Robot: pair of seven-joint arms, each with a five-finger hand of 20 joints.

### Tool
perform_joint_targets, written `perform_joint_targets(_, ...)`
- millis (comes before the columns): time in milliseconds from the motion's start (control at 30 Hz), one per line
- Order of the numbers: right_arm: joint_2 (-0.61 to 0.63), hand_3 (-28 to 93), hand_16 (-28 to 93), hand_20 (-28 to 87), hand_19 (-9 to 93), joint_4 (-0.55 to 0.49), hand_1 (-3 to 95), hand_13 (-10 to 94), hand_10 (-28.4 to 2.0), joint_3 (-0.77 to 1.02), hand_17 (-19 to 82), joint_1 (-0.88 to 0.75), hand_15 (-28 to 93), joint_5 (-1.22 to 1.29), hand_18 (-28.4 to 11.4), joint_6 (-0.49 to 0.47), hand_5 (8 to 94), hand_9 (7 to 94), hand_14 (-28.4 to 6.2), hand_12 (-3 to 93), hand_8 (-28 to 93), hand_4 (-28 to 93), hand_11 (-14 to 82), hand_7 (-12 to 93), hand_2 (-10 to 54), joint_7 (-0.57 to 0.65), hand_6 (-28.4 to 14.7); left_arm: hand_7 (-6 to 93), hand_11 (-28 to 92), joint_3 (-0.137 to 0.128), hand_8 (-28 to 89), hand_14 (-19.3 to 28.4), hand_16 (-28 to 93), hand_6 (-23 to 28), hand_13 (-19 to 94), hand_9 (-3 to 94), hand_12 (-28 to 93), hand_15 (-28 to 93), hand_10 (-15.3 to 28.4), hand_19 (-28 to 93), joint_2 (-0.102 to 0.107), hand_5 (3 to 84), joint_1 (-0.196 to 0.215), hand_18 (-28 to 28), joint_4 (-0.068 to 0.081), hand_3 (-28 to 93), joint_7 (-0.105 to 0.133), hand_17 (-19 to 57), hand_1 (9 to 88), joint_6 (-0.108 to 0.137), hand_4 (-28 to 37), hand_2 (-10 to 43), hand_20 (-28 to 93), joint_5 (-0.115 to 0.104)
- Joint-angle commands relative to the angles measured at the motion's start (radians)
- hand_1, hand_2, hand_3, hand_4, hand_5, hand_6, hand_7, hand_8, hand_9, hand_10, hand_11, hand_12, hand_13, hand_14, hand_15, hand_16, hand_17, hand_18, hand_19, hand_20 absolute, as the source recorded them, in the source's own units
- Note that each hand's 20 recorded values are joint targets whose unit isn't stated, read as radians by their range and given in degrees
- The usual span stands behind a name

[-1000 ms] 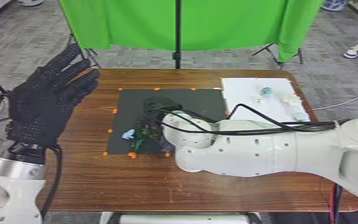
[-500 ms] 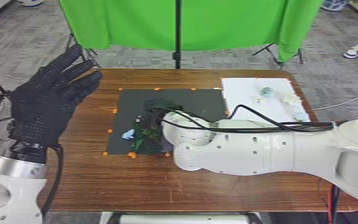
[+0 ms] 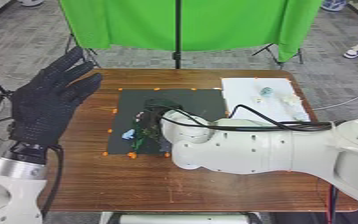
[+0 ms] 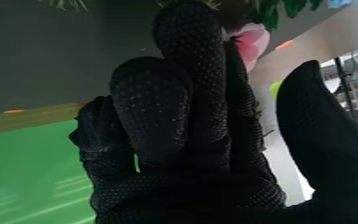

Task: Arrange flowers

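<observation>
Robot hand (image 3: 162, 104) over mat (image 3: 129, 106), within edges

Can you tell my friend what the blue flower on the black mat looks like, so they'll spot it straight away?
On the brown table lies a black mat. Near its left edge in the head view is a small flower. It's pale blue, while the stems beside it are green.
</observation>
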Motion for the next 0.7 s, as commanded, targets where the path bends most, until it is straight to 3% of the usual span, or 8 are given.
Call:
perform_joint_targets(33, 0.011, 81, 19, 45, 93, -0.023, 21.2, 81, -13.5, -0.044, 42, 0.04, 71, -0.036, -23.7, 0.149, 68.6, 91.8, -9.2, 19.7, -14, -23, 33.3, 14, 10.5, -0.029, 2.8, 15.8, 25, -0.022, -12, 21.4, -9, 7.9, 17, 23.7, 8, 42, 17.5, 48, -0.006, 33.2, 0.067, 24.9, -0.013, 78, 0.014, -11.7, 21.2, 0.042, -27.6, 5.8, 12, -0.014)
perform_joint_targets(133, 0.015, 82, 20, 46, 93, -0.035, 21.3, 82, -13.5, -0.044, 42, 0.042, 71, -0.041, -24.0, 0.165, 74.8, 92.9, -9.7, 19.7, -14, -24, 33.0, 14, 10.7, -0.045, 2.5, 16.2, 25, -0.028, -12, 20.9, -9, 7.8, 17, 23.8, 8, 41, 17.3, 48, -0.012, 33.2, 0.09, 24.8, -0.021, 78, 0.021, -11.6, 21.3, 0.058, -27.8, 5.8, 12, -0.016)
perform_joint_targets(367, 0.093, 82, 20, 46, 93, -0.1, 20.6, 83, -13.2, 0.014, 43, 0.026, 70, -0.068, -24.0, 0.212, 77.2, 93.6, -9.5, 19.5, -13, -23, 32.6, 14, 10.7, -0.06, 2.4, 18.0, 26, -0.042, -14, 19.1, -7, 7.4, 19, 24.0, 6, 36, 16.4, 46, -0.035, 32.7, 0.138, 24.4, -0.039, 78, 0.03, -11.3, 21.4, 0.091, -28.1, 5.8, 13, -0.016)
perform_joint_targets(467, 0.161, 82, 19, 42, 93, -0.138, 20.2, 81, -13.5, 0.083, 42, -0.003, 67, -0.098, -23.8, 0.192, 74.2, 91.5, -9.3, 19.0, -13, -23, 29.1, 15, 10.5, -0.045, 2.0, 19.2, 25, -0.055, -14, 19.4, -5, 7.1, 19, 23.7, 6, 34, 16.0, 46, -0.048, 32.2, 0.16, 24.8, -0.045, 78, 0.031, -11.7, 21.4, 0.1, -28.1, 5.8, 14, -0.016)
perform_joint_targets(533, 0.215, 82, 18, 37, 93, -0.169, 19.8, 79, -13.4, 0.149, 41, -0.042, 64, -0.125, -23.5, 0.166, 67.7, 86.7, -9.5, 18.1, -13, -23, 26.5, 15, 10.1, -0.016, 1.1, 19.3, 24, -0.063, -14, 19.9, -4, 6.7, 18, 23.7, 6, 33, 15.9, 46, -0.059, 31.7, 0.174, 25.3, -0.047, 78, 0.03, -12.0, 21.1, 0.104, -28.2, 6.1, 14, -0.017)
perform_joint_targets(700, 0.341, 81, 16, 30, 93, -0.239, 20.5, 75, -15.3, 0.375, 39, -0.209, 62, -0.21, -22.8, 0.121, 58.9, 79.1, -10.5, 15.9, -13, -23, 23.0, 14, 8.6, 0.082, -0.1, 17.7, 21, -0.081, -13, 21.5, -2, 5.6, 18, 23.1, 8, 32, 15.8, 47, -0.062, 30.3, 0.207, 26.9, -0.049, 77, 0.041, -12.7, 20.1, 0.122, -28.2, 6.7, 15, -0.031)
